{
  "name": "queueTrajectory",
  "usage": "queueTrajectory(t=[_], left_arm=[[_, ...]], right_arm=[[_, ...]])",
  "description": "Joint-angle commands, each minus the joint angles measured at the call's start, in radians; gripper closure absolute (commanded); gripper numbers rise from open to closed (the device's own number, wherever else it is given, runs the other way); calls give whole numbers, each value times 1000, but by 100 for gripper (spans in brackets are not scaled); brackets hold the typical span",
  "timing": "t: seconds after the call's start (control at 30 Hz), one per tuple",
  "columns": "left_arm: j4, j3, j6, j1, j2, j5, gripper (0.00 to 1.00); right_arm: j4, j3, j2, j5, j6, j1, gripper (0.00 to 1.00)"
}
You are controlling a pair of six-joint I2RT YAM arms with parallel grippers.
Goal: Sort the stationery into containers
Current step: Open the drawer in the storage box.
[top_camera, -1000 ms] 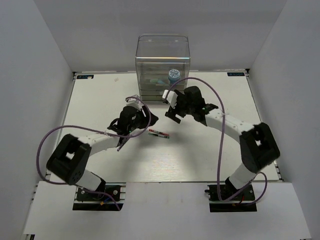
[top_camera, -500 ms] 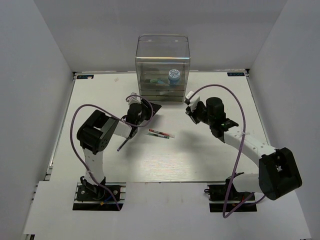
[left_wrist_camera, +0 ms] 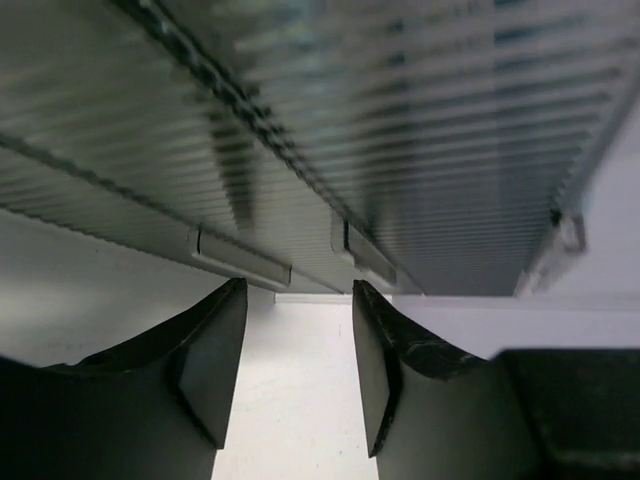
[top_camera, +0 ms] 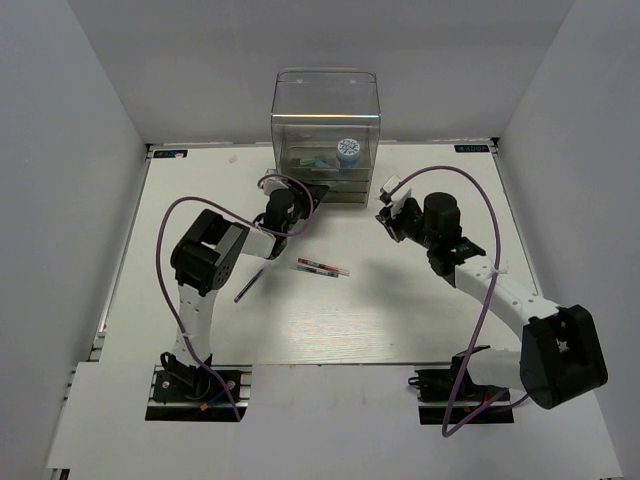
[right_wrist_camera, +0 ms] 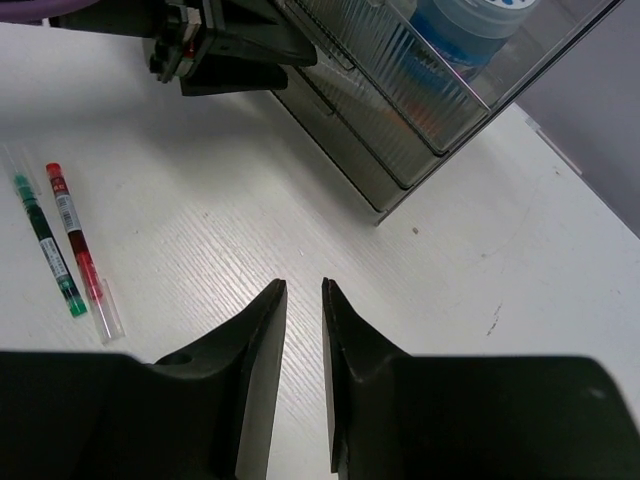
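Two pens [top_camera: 322, 267]: side by side at the middle of the table [top_camera: 420, 320], open room all round; right wrist view shows one green, one red.
Dark pen [top_camera: 249, 284]: 8 o'clock from them, apart; top view only.
Organiser [top_camera: 326, 135]: table's 12 o'clock edge, blue tub inside.
Left gripper [left_wrist_camera: 295, 370]: jaws partly apart, empty, close before a drawer handle [left_wrist_camera: 240, 258].
Right gripper [right_wrist_camera: 300, 380]: jaws narrow, empty, 4 o'clock from organiser.

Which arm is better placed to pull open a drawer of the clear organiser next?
Left, likely: the left end effector faces the front of the clear plastic drawer organiser, open just short of the drawer pull tabs. The right end effector hovers over the white table, off to one side.
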Motion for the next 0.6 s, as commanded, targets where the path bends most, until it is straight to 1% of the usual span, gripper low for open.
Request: queueTrajectory(t=[0.0, 0.2, 0.33, 0.43, 0.57], left_arm=[[-110, 66, -4, 7, 21, -27, 45], [-141, 95, -4, 16, 43, -45, 50], [-152, 115, -4, 16, 53, -68, 51], [-152, 138, -4, 16, 76, -79, 57], [-143, 160, -4, 16, 95, -89, 60]], right_arm=[[51, -9, -37, -28, 17, -11, 73], [51, -12, -35, -40, 17, -11, 73], [54, -15, -35, -40, 19, -16, 73], [51, -15, -35, -45, 19, -17, 72], [54, -20, -32, -51, 17, -20, 72]])
